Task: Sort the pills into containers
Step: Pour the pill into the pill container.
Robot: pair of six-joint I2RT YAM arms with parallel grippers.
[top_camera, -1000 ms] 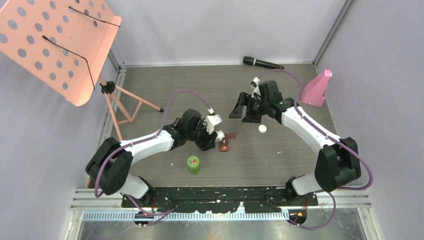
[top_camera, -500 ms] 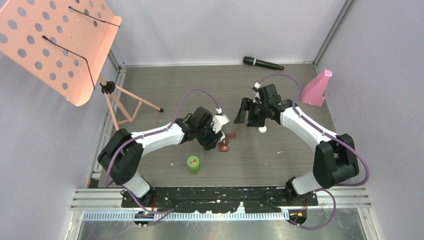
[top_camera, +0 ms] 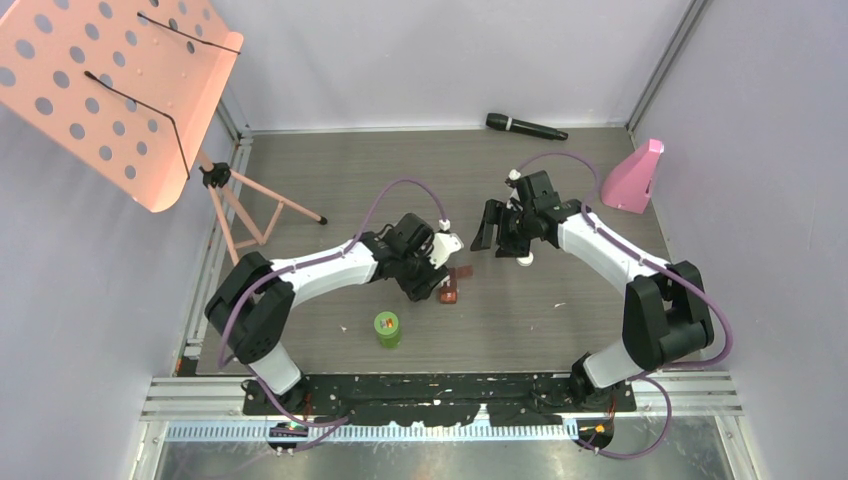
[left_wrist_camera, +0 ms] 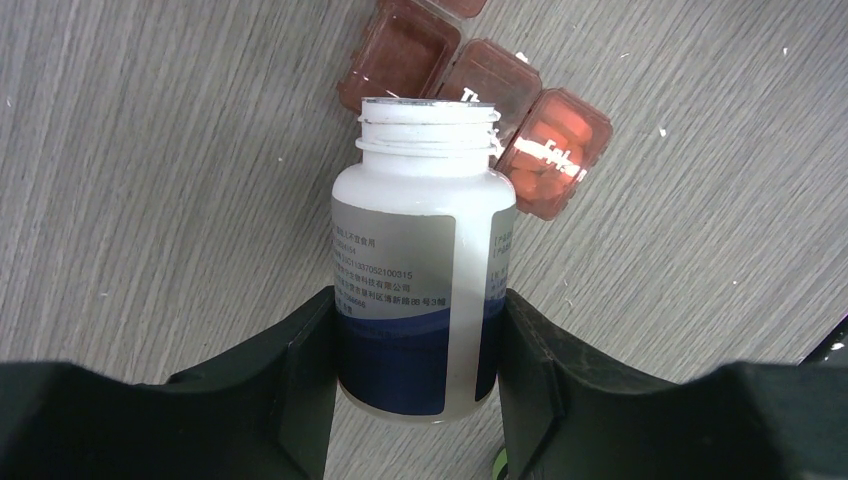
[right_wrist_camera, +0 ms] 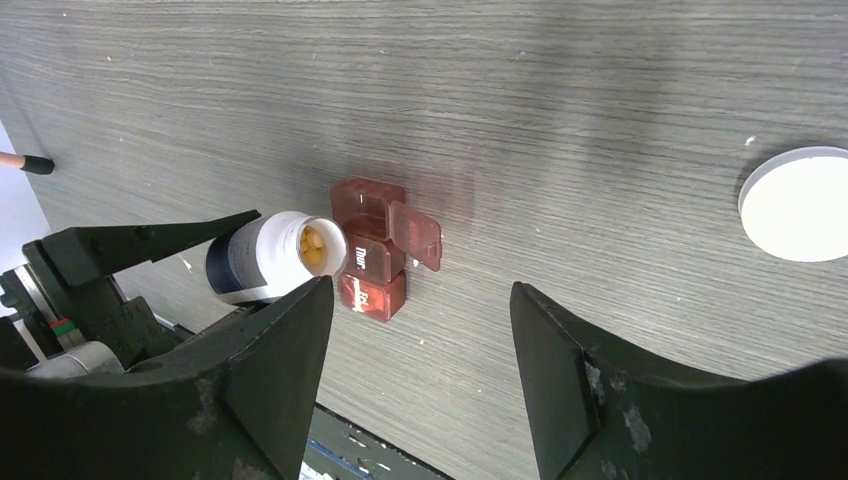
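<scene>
Leaning: white bottle (left_wrist_camera: pixel 420 270), uncapped, yellow pills inside, mouth just beside brown case (right_wrist_camera: pixel 372 262) on table (top_camera: pixel 560 320)
Left pincer (left_wrist_camera: pixel 415 320): pinching white bottle's body
Right pincer (right_wrist_camera: pixel 420 290): spread, near white cap (right_wrist_camera: pixel 795 203)
Green-lidded bottle (top_camera: pixel 387 327): upright, apart

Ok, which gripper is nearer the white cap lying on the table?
Right. The right gripper hangs open just beside the white cap. The left gripper is farther off, to the cap's left, holding the uncapped white bottle tipped toward the pill organizer.
</scene>
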